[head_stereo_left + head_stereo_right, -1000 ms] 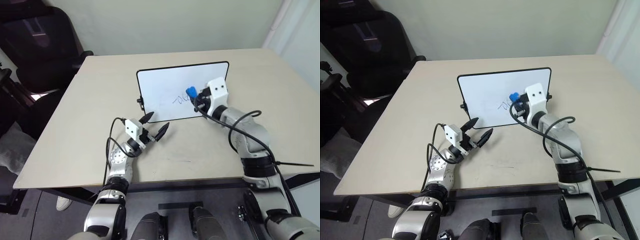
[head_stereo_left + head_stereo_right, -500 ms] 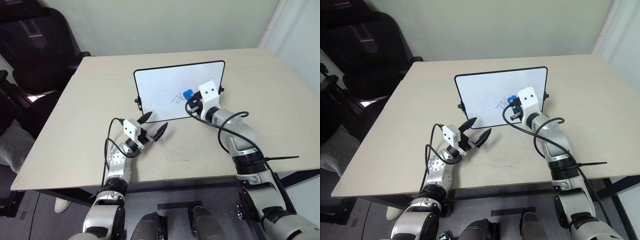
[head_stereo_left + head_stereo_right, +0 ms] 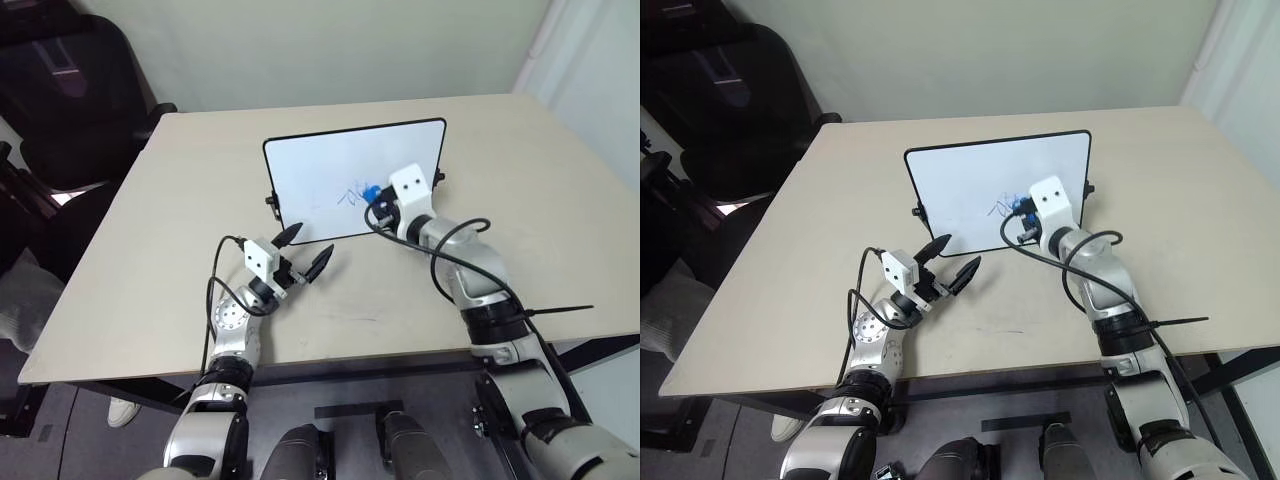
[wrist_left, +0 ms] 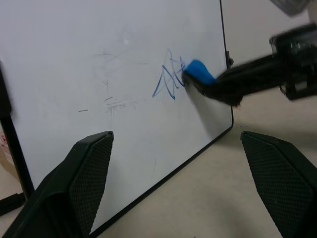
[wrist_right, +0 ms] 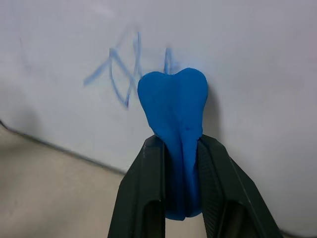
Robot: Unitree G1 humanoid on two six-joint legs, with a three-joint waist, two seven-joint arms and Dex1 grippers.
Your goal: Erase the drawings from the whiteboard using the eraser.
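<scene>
The whiteboard stands upright on the table, black-framed. On its right half are the drawings, a small blue scribble, also seen close up as the drawings. My right gripper is shut on the blue eraser, whose tip presses on the board at the scribble's right end. In the left wrist view the eraser touches the strokes. My left gripper hovers open and empty, low in front of the board's left half.
The beige table has bare room on all sides of the board. A black office chair stands off the table's far left corner. The front edge of the table runs beneath my arms.
The head camera has shifted a little. My right gripper has tilted slightly while the eraser stays at the scribble's right end. The left gripper has not moved.
</scene>
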